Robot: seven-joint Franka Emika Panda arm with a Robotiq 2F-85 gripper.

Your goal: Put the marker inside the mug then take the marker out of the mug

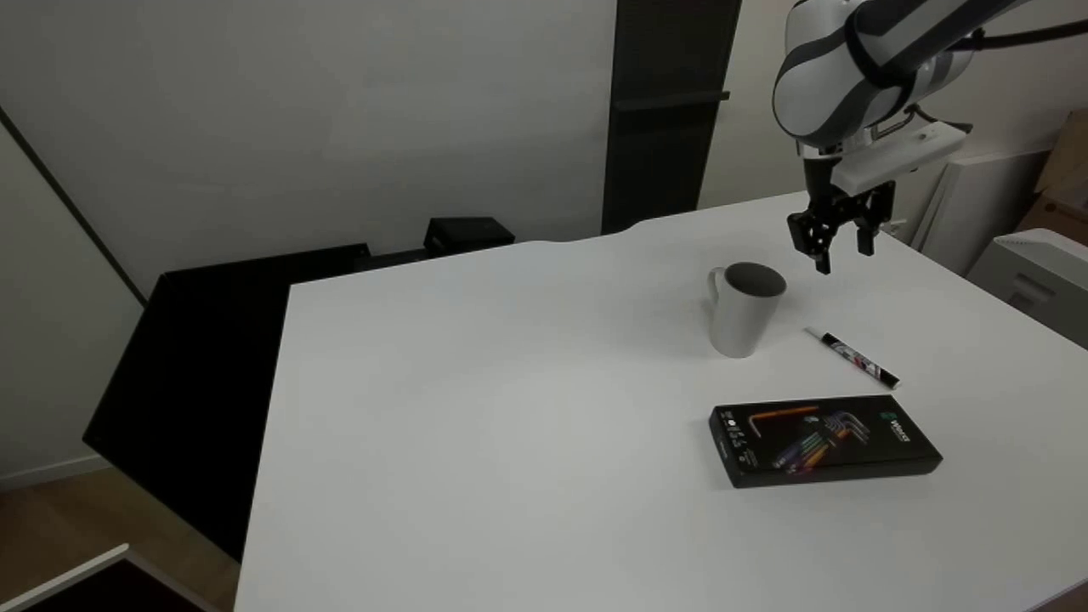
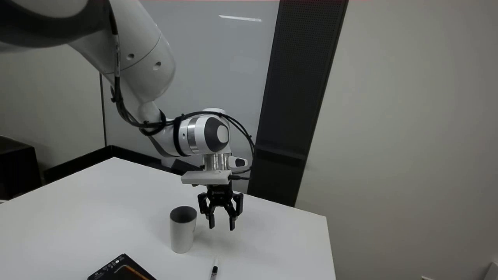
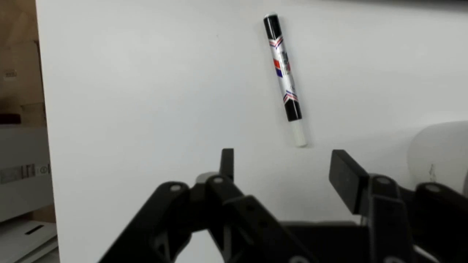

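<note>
The marker (image 1: 860, 360), black with a white printed section and a white end, lies on the white table. In an exterior view only its white end and part of its black section (image 2: 214, 270) show at the bottom edge. The white mug (image 1: 741, 321) stands upright beside it, also seen in an exterior view (image 2: 183, 236). My gripper (image 1: 844, 257) is open and empty above the table, beside the mug; its fingers also show (image 2: 221, 226). In the wrist view the marker (image 3: 283, 69) lies ahead of the open fingers (image 3: 282, 151), and part of the mug (image 3: 438, 149) shows at right.
A flat black case (image 1: 824, 442) with coloured print lies near the marker, and its corner shows in an exterior view (image 2: 122, 269). The table edge (image 3: 45, 120) runs down the left of the wrist view. A wall and a dark panel (image 2: 297, 97) stand behind the table.
</note>
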